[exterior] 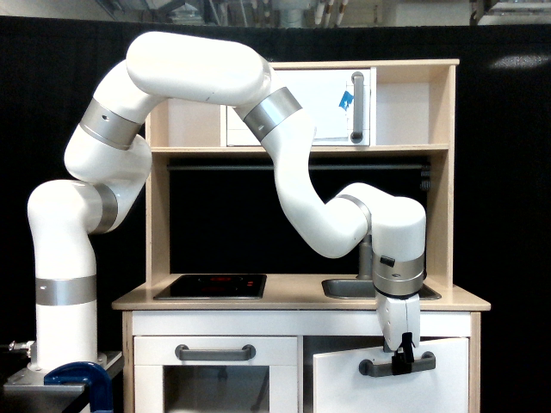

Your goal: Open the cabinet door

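The plain white rectangular cabinet door point(392, 387) sits below the steel sink point(349, 288) of the wooden toy kitchen, swung partly outward. The white gripper point(401, 363) points downward from the white arm, its fingers open at the door's 1 horizontal grey bar handle point(379, 366).

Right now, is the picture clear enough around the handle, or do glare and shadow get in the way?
In the exterior view the image is sharp and evenly lit, with no motion blur on the arm. The gripper sits on the grey handle of the cabinet door and shows clearly against the white panel. The recess behind the sink is in deep shadow. The door's lower part is cut off by the frame edge.
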### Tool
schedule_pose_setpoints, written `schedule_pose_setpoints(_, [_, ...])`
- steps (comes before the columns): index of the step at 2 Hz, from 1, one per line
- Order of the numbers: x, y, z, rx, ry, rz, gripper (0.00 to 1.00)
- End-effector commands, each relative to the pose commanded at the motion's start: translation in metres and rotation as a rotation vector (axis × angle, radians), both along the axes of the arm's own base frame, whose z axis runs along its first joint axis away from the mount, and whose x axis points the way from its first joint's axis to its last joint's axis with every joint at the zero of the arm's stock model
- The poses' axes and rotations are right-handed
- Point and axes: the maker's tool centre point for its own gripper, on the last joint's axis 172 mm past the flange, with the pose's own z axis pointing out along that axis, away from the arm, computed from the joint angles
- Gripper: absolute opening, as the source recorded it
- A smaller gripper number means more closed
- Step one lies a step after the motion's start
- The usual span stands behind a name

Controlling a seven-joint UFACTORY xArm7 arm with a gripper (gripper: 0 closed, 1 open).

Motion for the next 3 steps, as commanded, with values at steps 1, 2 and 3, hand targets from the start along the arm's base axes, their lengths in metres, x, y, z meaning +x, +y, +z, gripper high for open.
schedule_pose_setpoints(1, [-0.03,-0.027,0.024,0.0,0.0,0.0,1.0])
schedule_pose_setpoints(2, [-0.104,-0.095,0.104,0.0,0.0,0.0,1.0])
schedule_pose_setpoints(3, [-0.117,-0.117,0.116,0.0,0.0,0.0,1.0])
